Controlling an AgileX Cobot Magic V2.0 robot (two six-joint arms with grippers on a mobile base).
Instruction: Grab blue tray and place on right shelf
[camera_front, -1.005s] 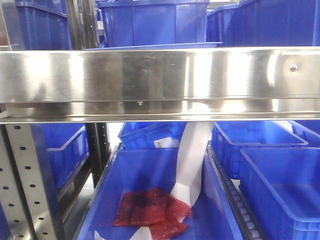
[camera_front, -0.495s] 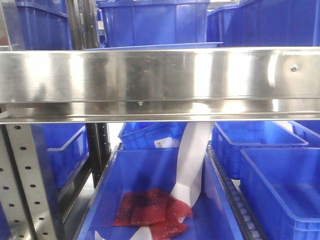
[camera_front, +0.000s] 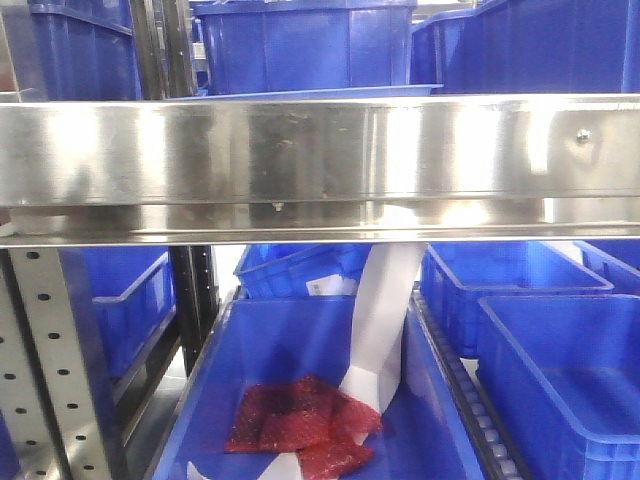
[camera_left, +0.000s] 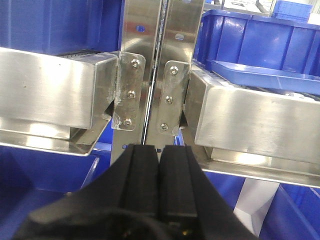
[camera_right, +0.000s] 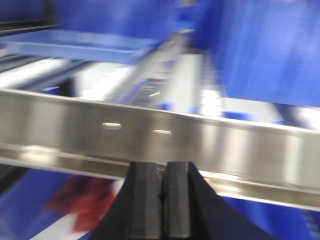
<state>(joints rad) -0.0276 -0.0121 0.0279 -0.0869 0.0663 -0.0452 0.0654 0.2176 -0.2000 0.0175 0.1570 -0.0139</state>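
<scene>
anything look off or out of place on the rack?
One oddity: crumpled red mesh-like material and a white paper strip lie loose in the lower blue bin. The blue tray sits flat on the right shelf; both grippers are shut and empty.

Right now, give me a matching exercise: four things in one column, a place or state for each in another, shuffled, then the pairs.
1. tray
2. left tool
3. red bag
4. right tool

A. in the lower bin
B. shut, facing the uprights
C. on the right shelf
D. shut, before the blurred rail

Pairs: 1-C, 2-B, 3-A, 4-D
</scene>
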